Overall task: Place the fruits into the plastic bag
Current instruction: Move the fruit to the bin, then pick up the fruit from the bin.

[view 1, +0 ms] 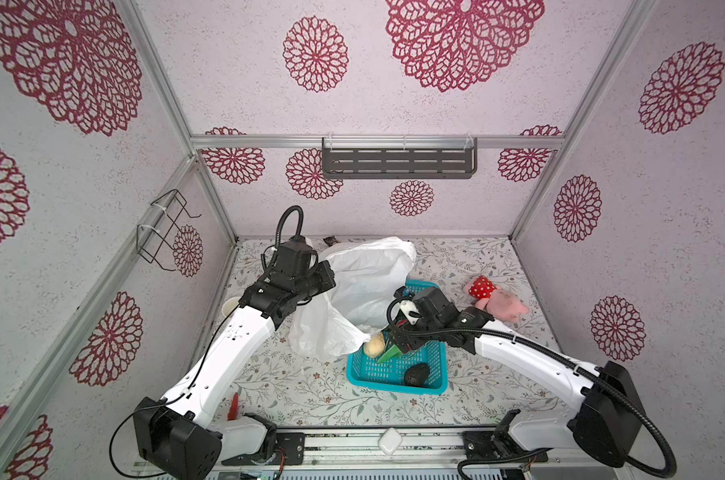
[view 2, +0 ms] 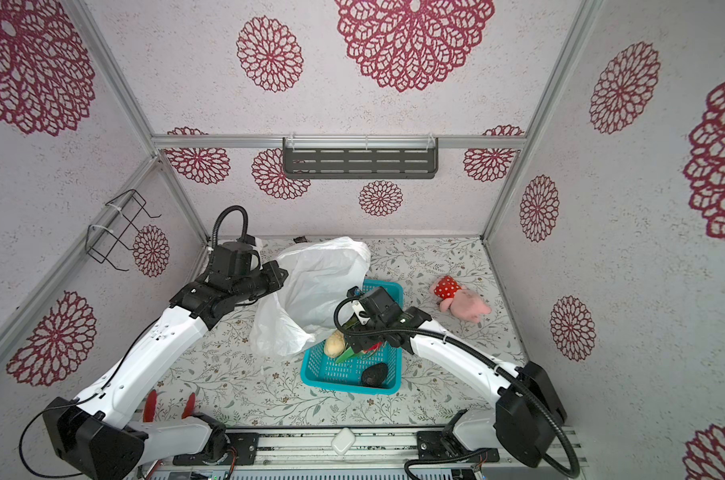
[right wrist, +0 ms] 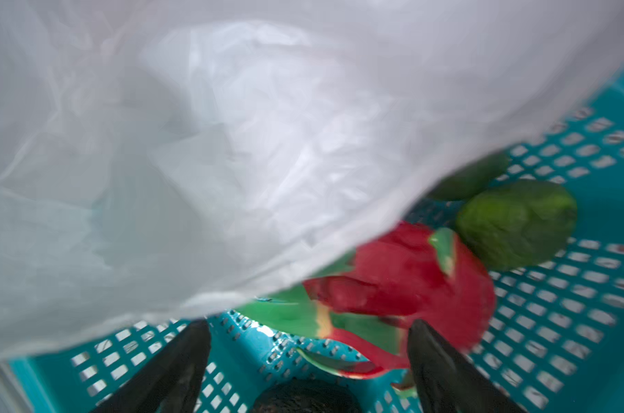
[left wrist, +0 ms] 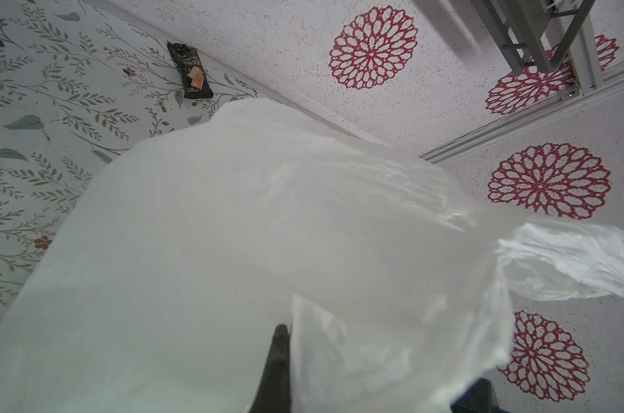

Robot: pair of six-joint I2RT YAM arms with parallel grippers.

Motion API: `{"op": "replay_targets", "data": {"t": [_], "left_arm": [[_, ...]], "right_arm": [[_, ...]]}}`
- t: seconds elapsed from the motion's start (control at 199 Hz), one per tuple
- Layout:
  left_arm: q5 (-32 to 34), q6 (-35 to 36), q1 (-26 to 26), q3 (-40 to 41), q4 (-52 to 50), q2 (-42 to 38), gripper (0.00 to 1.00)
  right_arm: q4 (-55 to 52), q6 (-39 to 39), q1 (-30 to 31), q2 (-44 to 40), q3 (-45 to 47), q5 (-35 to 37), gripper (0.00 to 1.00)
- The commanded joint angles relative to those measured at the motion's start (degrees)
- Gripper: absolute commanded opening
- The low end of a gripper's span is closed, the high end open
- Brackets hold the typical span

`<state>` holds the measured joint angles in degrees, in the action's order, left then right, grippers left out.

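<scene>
Floral-print tabletop (view 1: 302, 386) lies under both arms. Over the teal basket (view 1: 394, 370) the right gripper (right wrist: 307, 327) stands wide and clamps nothing. The dragon fruit (right wrist: 410, 279) lies between its fingers, close to one of them, with a glossy green piece (right wrist: 517, 221) just beyond it. An avocado (view 1: 416, 374) sits at the basket's 5 o'clock corner. At 11 o'clock of the basket, the left gripper (view 1: 329, 276) is pinched tight on the plastic bag (view 1: 365, 282), whose edge drapes over the basket. A plush toy (view 1: 497, 299) lies apart at 2 o'clock.
</scene>
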<state>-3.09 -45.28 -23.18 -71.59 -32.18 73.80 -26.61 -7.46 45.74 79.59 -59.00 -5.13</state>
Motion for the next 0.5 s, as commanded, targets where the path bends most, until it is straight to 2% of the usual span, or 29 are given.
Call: {"op": "replay_targets", "data": {"t": [0.0, 0.106, 0.212, 0.499], "left_arm": [[2.65, -0.86, 0.56, 0.99, -0.16, -2.18, 0.0], [4.83, -1.47, 0.67, 1.96, -0.55, -3.34, 0.0], [5.34, -1.94, 0.82, 2.59, -0.75, -3.93, 0.0], [5.9, -2.01, 0.89, 2.51, -1.52, -4.2, 0.0]], "right_arm": [[2.82, 2.95, 2.08, 3.9, -2.71, -4.36, 0.83], [4.09, 3.95, 3.45, 8.29, -4.47, -5.04, 0.77], [5.63, 3.88, 3.74, 11.99, -5.56, -5.77, 0.77], [6.22, 2.05, 3.83, 20.6, -8.14, -1.33, 0.9]]}}
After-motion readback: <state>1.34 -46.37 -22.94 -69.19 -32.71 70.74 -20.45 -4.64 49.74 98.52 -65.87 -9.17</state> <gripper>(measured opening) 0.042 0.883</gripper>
